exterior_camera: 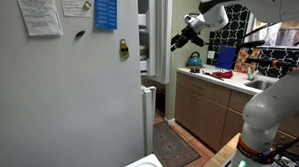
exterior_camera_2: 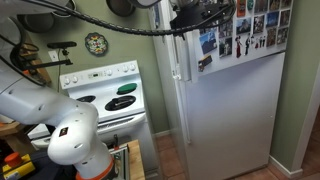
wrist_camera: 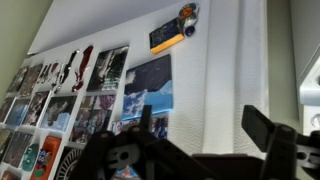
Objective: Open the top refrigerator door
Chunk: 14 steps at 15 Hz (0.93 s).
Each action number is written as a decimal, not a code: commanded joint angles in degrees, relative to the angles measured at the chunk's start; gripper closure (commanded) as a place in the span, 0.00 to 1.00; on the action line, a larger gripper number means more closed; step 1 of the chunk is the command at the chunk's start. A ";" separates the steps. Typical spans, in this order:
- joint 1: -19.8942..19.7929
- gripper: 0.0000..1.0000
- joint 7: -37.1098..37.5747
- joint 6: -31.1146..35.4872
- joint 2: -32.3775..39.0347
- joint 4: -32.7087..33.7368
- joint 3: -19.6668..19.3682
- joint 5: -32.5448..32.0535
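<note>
exterior view: top refrigerator door (exterior_camera: 143, 39) ajar

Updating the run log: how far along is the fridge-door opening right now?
Done: the top refrigerator door is open a little, sticking out past the lower door. In hand: the gripper hangs open near the door's upper part, holding nothing. Left: take hold of the door and swing it further open.
</note>
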 commanded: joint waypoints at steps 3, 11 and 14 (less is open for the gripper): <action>-1.06 0.00 1.36 6.69 -0.20 -1.41 1.57 -2.11; -2.08 0.00 3.71 8.47 -1.89 -1.90 2.21 -6.85; -2.24 0.00 7.55 6.54 -3.88 -2.00 2.14 -10.27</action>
